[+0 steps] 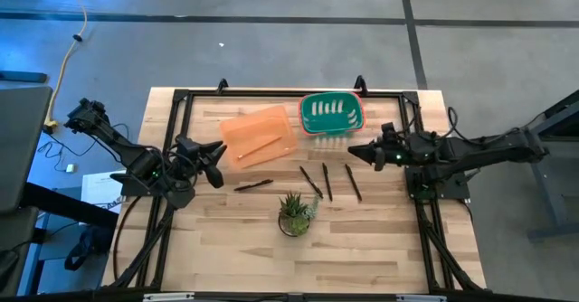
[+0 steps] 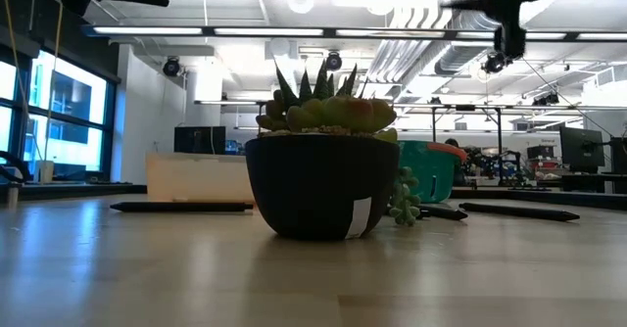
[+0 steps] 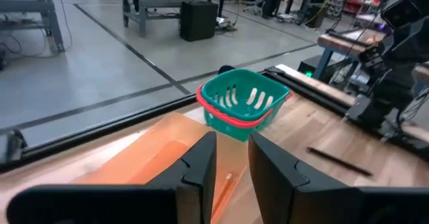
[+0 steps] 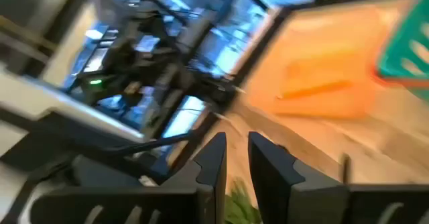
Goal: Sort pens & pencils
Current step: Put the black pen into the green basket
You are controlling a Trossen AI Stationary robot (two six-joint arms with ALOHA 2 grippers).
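Note:
Several dark pens lie flat on the wooden table: one [image 1: 253, 185] left of the middle, three [image 1: 310, 181] [image 1: 327, 182] [image 1: 353, 182] right of it. An orange-tan pencil [image 1: 260, 146] lies on the orange tray [image 1: 262, 126], and also shows in the left wrist view [image 3: 226, 184]. My left gripper [image 1: 220, 162] hovers at the tray's left side, fingers [image 3: 232, 143] a narrow gap apart with nothing between them. My right gripper [image 1: 353, 150] hovers above the right-hand pens, near the green basket [image 1: 331, 112]. Its fingers [image 4: 236, 143] stand slightly apart and hold nothing.
A potted succulent [image 1: 294, 213] stands near the table's front middle, close to the pens, and fills the low view [image 2: 323, 195]. The green basket [image 3: 242, 103] stands at the far edge, right of the tray. Black frame rails [image 1: 271, 94] run along the table's sides.

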